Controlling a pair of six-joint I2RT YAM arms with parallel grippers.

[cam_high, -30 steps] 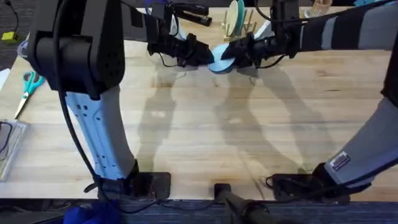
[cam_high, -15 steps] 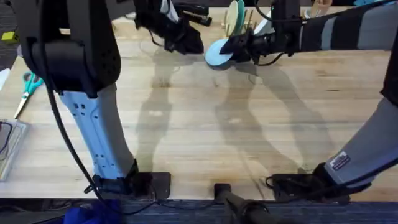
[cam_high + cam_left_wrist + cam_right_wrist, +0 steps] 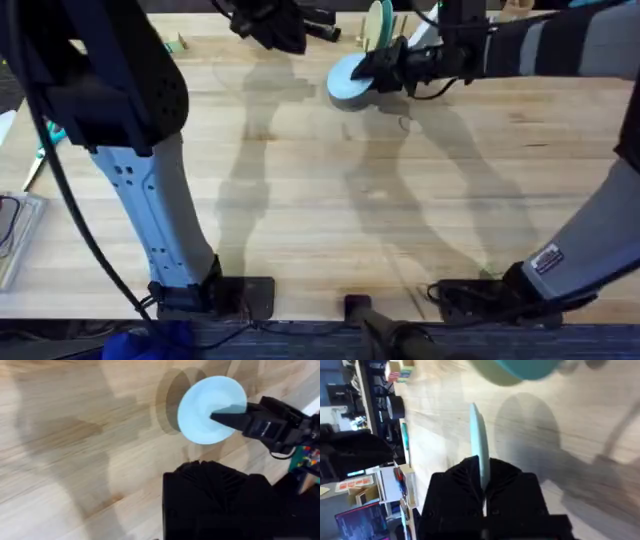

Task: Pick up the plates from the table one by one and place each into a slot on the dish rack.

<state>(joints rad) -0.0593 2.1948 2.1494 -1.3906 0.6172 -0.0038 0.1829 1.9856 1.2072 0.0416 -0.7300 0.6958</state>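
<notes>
The light blue plate [image 3: 348, 80] is held clear of the bench [image 3: 330, 200] at about twelve o'clock in the overhead view, with its shadow lying on the wood beneath it. It is clamped at one edge by the fingers of the right gripper [image 3: 378, 70]; in the right wrist view the plate [image 3: 479, 445] is seen edge-on, pinched between the two black fingers [image 3: 455, 495]. In the left wrist view the same plate [image 3: 210, 410] is seen face-on with the right gripper's tip [image 3: 235, 417] closed over its rim.

The dish rack [image 3: 392, 40] stands just beyond the plate, toward one o'clock, and a cream-yellow plate [image 3: 378, 25] is already seated upright among its pegs. The left gripper [image 3: 275, 22] is raised at about eleven o'clock, apart from the plate; its fingers are together.

The step in hand is judged to be the carrying of the blue plate to a free slot. For this to be done well, the plate should be turned fully on edge and lined up with a gap between pegs beside the seated plate, then lowered straight down. The grip should be kept firm until the lower rim is resting on the rack base, since an edge pinch may let the plate pivot. The neighbouring plate and the thin pegs should not be knocked.
</notes>
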